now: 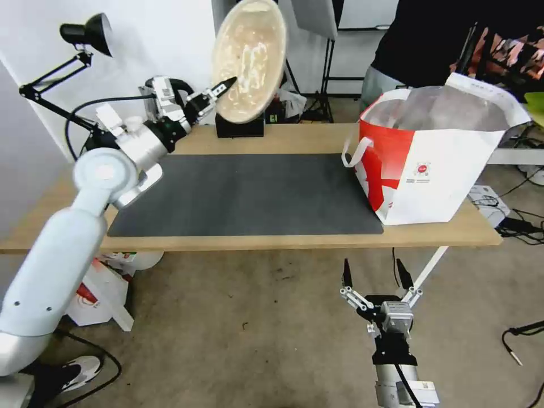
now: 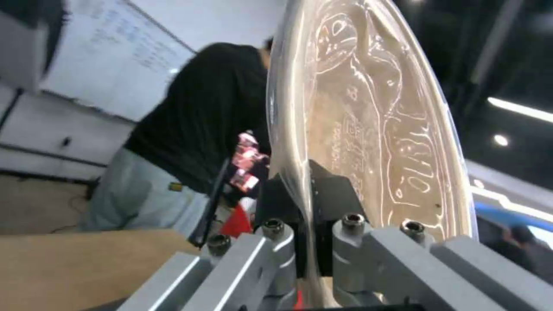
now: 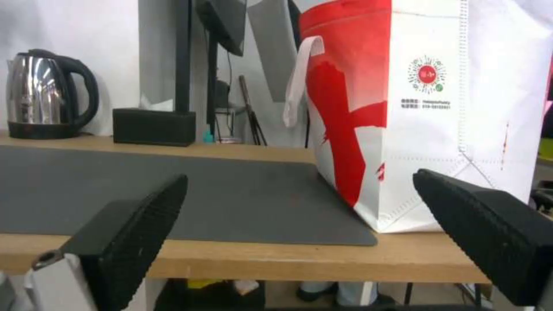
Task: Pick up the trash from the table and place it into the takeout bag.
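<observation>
A round tan lidded bowl (image 1: pixel 249 59) hangs tilted on its edge, high above the back left of the table (image 1: pixel 294 139). My left gripper (image 1: pixel 225 88) is shut on its rim; in the left wrist view the black pads (image 2: pixel 334 192) pinch the clear lid's edge of the bowl (image 2: pixel 369 129). The takeout bag (image 1: pixel 436 164) stands open on the table's right end, white with a red side panel and foil lining. My right gripper (image 1: pixel 374 275) hangs open just in front of the table's front edge, facing the bag (image 3: pixel 438 108) with nothing between its fingers.
A dark grey mat (image 1: pixel 243 192) covers the table's middle. A black tissue box (image 1: pixel 239 126) sits at the back edge under the bowl, and a desk lamp (image 1: pixel 85 34) stands at far left. A kettle (image 3: pixel 46 93) is on the table's far corner. A person (image 1: pixel 430 39) stands behind the bag.
</observation>
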{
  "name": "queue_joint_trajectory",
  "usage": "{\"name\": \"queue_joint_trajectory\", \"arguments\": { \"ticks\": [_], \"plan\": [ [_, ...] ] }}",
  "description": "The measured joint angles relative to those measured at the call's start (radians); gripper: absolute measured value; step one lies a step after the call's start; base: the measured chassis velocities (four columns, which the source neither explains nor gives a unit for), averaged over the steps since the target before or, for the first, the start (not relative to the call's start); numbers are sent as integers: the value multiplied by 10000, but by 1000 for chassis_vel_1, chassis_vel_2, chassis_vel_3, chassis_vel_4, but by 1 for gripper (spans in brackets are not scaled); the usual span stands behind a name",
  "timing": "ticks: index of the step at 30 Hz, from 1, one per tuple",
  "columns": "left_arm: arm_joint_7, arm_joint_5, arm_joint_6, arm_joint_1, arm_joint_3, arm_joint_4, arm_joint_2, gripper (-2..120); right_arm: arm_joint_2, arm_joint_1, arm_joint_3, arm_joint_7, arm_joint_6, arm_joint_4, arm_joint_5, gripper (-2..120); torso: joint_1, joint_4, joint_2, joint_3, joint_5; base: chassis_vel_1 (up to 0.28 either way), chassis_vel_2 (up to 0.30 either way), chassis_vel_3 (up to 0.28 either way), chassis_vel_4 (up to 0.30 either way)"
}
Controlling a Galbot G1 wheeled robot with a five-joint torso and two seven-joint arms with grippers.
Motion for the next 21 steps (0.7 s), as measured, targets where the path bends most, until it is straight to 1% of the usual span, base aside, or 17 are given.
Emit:
{"name": "queue_joint_trajectory", "arguments": {
  "ticks": [1,4,5,6,8,9,10,11,13,14,16,17,21],
  "plan": [
    [0,0,0,0,0,0,0,0,0,0,0,0,0,0,0,100,0,0,0,0,0,0,0,0,0],
    [280,275,-27,-311,279,132,-167,0,0,0,0,0,0,0,-1,100,0,-1,0,0,0,0,0,0,0],
    [604,553,-58,-596,489,176,-296,0,0,0,0,0,0,0,0,100,0,-6,0,0,3,0,0,0,0],
    [604,553,-58,-596,489,176,-296,0,0,0,0,0,0,0,0,100,0,-6,0,0,3,0,0,0,0],
    [923,922,-85,-688,578,135,-337,0,0,0,0,0,0,0,0,100,0,-5,1,0,3,0,0,0,0],
    [1205,1452,-135,-665,601,121,-338,0,0,0,0,0,0,0,0,100,0,-1,2,0,2,0,0,0,0],
    [1205,1452,-135,-665,601,121,-338,0,0,0,0,0,0,0,0,100,0,-1,2,0,2,0,0,0,0],
    [1476,1992,-174,-556,601,117,-326,0,0,0,0,0,0,0,0,100,0,0,3,-1,2,0,0,0,0],
    [1777,2796,-202,-315,569,17,-307,0,0,0,0,0,0,0,0,100,0,2,2,0,-5,0,0,0,0],
    [1777,2796,-202,-315,569,17,-307,0,0,0,0,0,0,0,0,100,0,2,2,0,-5,0,0,0,0],
    [1977,3680,-243,-108,477,-139,-331,0,0,0,0,0,0,0,0,100,0,1,3,0,0,0,0,0,0],
    [1987,3901,-245,-39,438,-230,-350,0,0,0,0,0,0,0,0,100,-1,0,2,0,-4,0,0,0,0],
    [1996,4055,-231,-196,427,-300,-240,0,0,0,0,0,0,0,0,100,0,0,2,0,-1,0,0,0,0]
  ]
}}
